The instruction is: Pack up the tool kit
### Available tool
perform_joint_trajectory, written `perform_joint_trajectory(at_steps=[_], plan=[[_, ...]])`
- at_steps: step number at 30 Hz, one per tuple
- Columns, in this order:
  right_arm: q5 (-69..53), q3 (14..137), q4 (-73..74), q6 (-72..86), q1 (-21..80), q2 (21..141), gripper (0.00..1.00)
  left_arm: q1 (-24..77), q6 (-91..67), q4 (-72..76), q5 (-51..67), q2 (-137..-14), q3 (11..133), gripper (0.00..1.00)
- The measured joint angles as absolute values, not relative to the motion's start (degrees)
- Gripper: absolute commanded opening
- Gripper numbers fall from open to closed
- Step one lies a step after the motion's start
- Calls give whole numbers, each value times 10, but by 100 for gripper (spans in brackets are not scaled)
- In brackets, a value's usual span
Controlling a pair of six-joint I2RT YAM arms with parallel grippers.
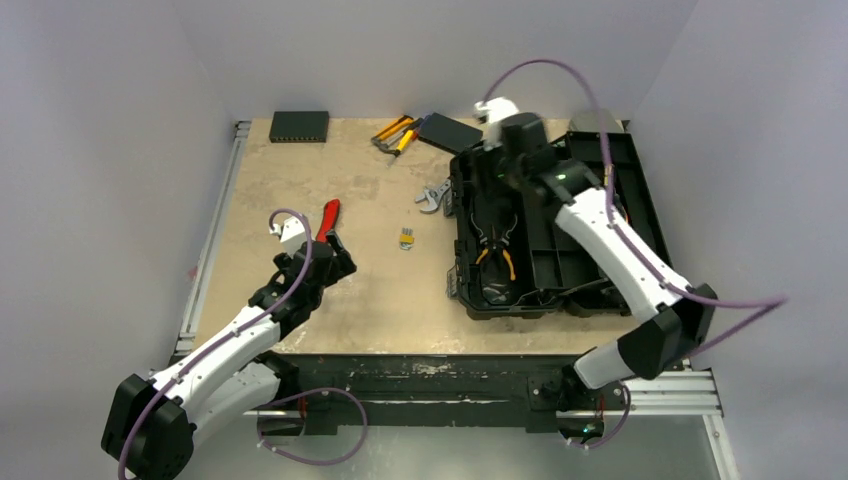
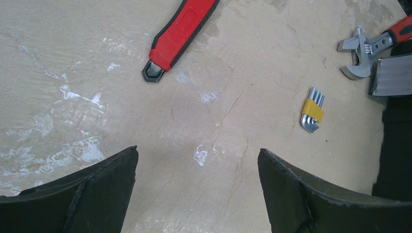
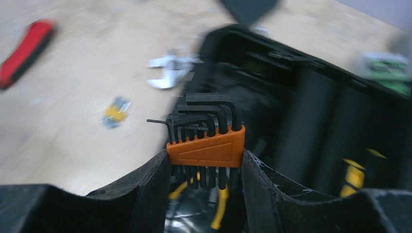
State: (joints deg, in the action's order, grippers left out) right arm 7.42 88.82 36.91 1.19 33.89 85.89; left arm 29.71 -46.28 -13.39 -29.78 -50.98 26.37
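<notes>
**Toolbox (image 1: 535,270) open under the right pincer (image 3: 204,159); left pincer (image 2: 197,151) idle**

Toolbox lies open on the counter (image 1: 300,300), directly below the right pincer. That pincer pinches an orange hex key set (image 3: 206,145) by the two sides of its holder. The bent key ends point up, and the set hangs above the box interior. Beneath it, inside the box, lie yellow-handled pliers (image 3: 221,209). The right wrist view is blurred, so finer detail is not readable.

Left pincer is spread wide with nothing between the fingers, over bare counter.
- Ahead and to its left: a red-handled tool (image 2: 180,34), flat on the counter.
- Ahead and to its right: a small yellow hex key set (image 2: 311,110).
- Farther right: an adjustable wrench (image 2: 362,53), close to the toolbox edge.
</notes>
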Motion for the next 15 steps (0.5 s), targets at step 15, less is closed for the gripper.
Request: perform_joint_trajectory(at_steps=[15], plan=[[185, 839, 425, 51, 70, 785, 18, 297, -463, -132, -287, -516, 264, 89]])
